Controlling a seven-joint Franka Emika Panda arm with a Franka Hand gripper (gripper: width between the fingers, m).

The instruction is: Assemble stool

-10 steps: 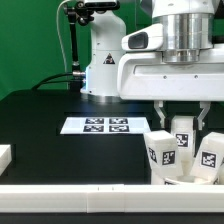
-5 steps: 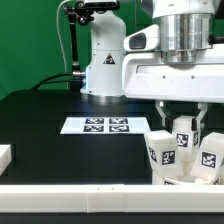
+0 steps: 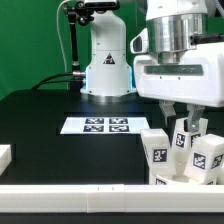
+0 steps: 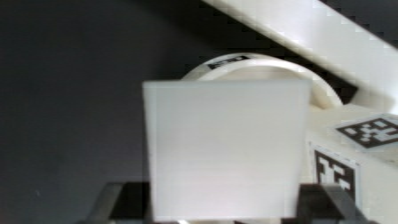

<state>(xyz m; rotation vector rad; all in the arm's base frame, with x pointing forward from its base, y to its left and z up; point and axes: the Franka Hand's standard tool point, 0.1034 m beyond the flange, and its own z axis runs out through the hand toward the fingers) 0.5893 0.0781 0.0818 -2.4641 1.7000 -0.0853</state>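
Note:
My gripper is shut on a white stool leg with a marker tag and holds it slightly tilted between two other tagged legs, one on the exterior view's left and one on its right. In the wrist view the held leg fills the middle between my fingertips. The round seat disc's rim shows just behind it, and a tagged leg stands beside it. I can just make out the seat's rim in the exterior view.
The marker board lies on the black table towards the exterior view's left of the legs. A plain white block sits at the far left. A white rail runs along the front edge. The arm's base stands behind.
The arm's wrist has stayed in place but turned clearly. The held leg now leans slightly. The other two legs stay about where they were.

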